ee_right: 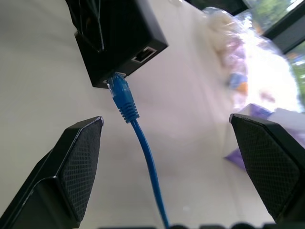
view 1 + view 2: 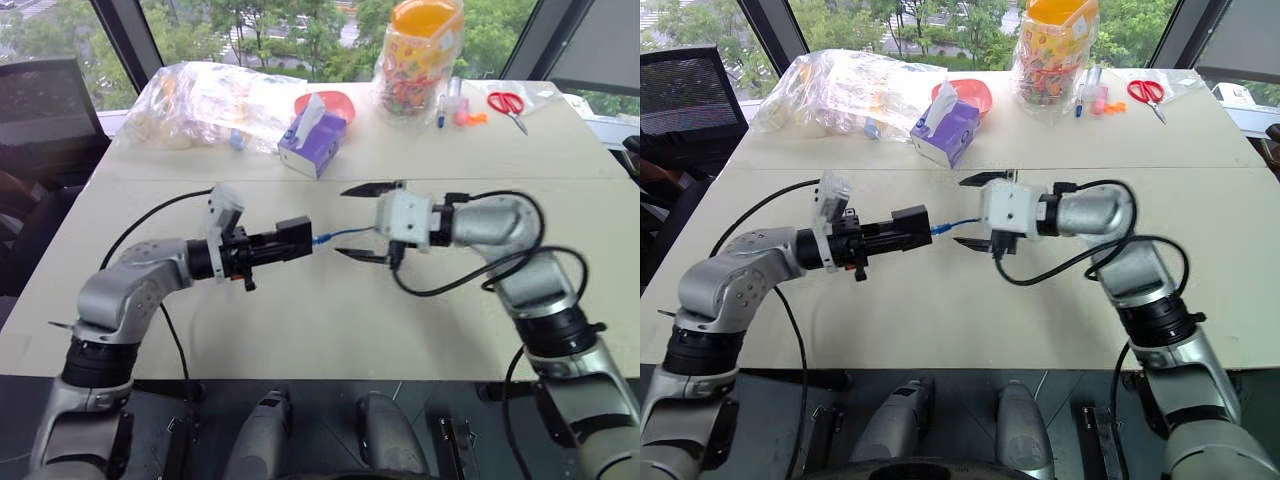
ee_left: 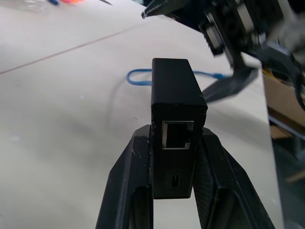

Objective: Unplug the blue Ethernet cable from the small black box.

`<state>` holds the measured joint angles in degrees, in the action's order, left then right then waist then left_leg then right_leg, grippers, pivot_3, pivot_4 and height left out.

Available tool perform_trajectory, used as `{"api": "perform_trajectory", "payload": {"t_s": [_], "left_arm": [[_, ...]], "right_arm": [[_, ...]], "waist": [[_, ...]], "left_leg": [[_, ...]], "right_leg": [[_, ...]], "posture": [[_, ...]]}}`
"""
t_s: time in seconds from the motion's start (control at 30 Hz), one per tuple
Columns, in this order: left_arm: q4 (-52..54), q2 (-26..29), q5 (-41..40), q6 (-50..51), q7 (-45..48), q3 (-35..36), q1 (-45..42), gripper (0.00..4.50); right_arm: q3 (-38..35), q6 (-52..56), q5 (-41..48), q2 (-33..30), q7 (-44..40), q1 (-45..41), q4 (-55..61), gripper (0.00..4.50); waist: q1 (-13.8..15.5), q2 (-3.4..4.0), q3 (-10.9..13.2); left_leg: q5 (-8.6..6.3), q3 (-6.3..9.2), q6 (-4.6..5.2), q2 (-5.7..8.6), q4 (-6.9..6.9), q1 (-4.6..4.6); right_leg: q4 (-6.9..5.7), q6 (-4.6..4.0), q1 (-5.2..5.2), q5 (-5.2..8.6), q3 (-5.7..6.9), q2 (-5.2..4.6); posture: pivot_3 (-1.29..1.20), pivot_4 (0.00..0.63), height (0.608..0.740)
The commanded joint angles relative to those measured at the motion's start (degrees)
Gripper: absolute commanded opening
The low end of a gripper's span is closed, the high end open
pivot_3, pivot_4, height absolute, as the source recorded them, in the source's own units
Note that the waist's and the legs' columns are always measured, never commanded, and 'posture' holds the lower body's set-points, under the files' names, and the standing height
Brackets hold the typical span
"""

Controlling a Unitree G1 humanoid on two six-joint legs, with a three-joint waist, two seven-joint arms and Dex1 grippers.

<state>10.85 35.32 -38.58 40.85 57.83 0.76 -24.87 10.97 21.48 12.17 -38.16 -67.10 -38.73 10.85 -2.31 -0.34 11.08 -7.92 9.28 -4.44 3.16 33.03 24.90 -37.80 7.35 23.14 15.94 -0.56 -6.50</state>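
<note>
The blue Ethernet cable (image 1: 125, 98) is sitting plugged into the small black box (image 2: 293, 238), which I am gripping above the worktop (image 2: 330, 330) in my closed left tool (image 2: 262, 250); my right tool (image 2: 362, 222) is gaping wide, empty, so unplugging remains.

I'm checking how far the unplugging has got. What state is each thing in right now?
left gripper: shut on the small black box, holding it above the table.
small black box: held, blue plug in one port, another port empty.
blue Ethernet cable: plugged into the box, not gripped.
right gripper: open, fingers either side of the cable.
tissue box: open, a tissue sticking up.
scissors: lying closed.
</note>
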Motion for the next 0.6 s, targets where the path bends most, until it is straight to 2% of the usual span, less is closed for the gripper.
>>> {"api": "perform_trajectory", "payload": {"t_s": [0.03, 0.13, 0.27, 0.3, 0.33, 0.4, 0.6], "left_arm": [[2.1, 0.8, -3.2, -0.9, 3.5, 2.1, -1.4, 0.5], [2.0, 0.7, -5.4, -0.2, 4.3, 3.3, -2.7, 0.5], [2.4, 0.8, -6.8, 0.6, 4.3, 3.2, -3.8, 0.5], [2.4, 0.8, -7.1, 0.9, 4.1, 3.2, -4.0, 0.5], [2.4, 0.7, -7.3, 1.0, 4.0, 3.3, -4.0, 0.5], [2.7, 0.7, -7.5, 1.2, 3.7, 3.3, -4.0, 0.5], [3.0, 0.6, -8.4, 1.5, 3.0, 3.5, -3.8, 0.5]], "right_arm": [[-1.8, 12.6, 10.0, -2.4, -6.9, -3.4, -0.2, 4.42], [-3.5, 23.3, 15.8, -1.2, -6.8, -7.6, -4.9, 4.42], [-4.8, 28.2, 19.4, 1.6, -5.0, -11.2, -7.6, 4.42], [-5.2, 29.5, 20.4, 2.3, -4.7, -11.8, -8.0, 3.92], [-5.3, 30.1, 20.9, 2.5, -4.5, -12.1, -8.2, 3.69], [-4.8, 31.1, 20.9, 2.5, -3.9, -12.6, -8.5, 2.71], [-3.6, 33.8, 22.5, 2.5, -4.0, -12.1, -7.4, 2.71]], "waist": [[0.0, 0.0, 0.0], [-0.1, 0.0, 0.0], [-0.1, 0.0, 0.0], [-0.1, 0.0, 0.0], [-0.1, 0.0, 0.0], [-0.1, 0.01, 0.0], [0.1, 0.0, 0.0]], "left_leg": [[0.0, 0.0, 0.0, 0.0, 0.0, 0.01], [-0.01, -0.05, 0.01, 0.0, 0.01, 0.12], [-0.02, -0.08, 0.02, 0.0, 0.0, 0.3], [-0.02, -0.09, 0.03, 0.0, -0.03, 0.38], [-0.02, -0.09, 0.04, 0.0, -0.03, 0.43], [-0.05, -0.11, 0.08, 0.02, -0.03, 0.47], [-0.06, -0.13, 0.09, 0.03, -0.01, 0.48]], "right_leg": [[0.07, -0.01, -0.02, 0.0, 0.0, -0.01], [0.24, -0.05, 0.01, -0.05, 0.02, -0.05], [0.34, -0.06, 0.19, -0.08, 0.05, -0.07], [0.37, -0.03, 0.26, -0.09, 0.06, -0.07], [0.38, 0.04, 0.31, -0.13, 0.06, -0.07], [0.42, 0.21, 0.31, -0.17, 0.06, -0.07], [0.46, 0.25, 0.29, -0.18, 0.06, -0.07]], "posture": [[0.0, 0.15, 0.728], [0.0, 0.15, 0.728], [0.0, 0.15, 0.728], [0.0, 0.15, 0.728], [0.0, 0.15, 0.728], [0.0, 0.15, 0.728], [0.0, 0.15, 0.728]]}}
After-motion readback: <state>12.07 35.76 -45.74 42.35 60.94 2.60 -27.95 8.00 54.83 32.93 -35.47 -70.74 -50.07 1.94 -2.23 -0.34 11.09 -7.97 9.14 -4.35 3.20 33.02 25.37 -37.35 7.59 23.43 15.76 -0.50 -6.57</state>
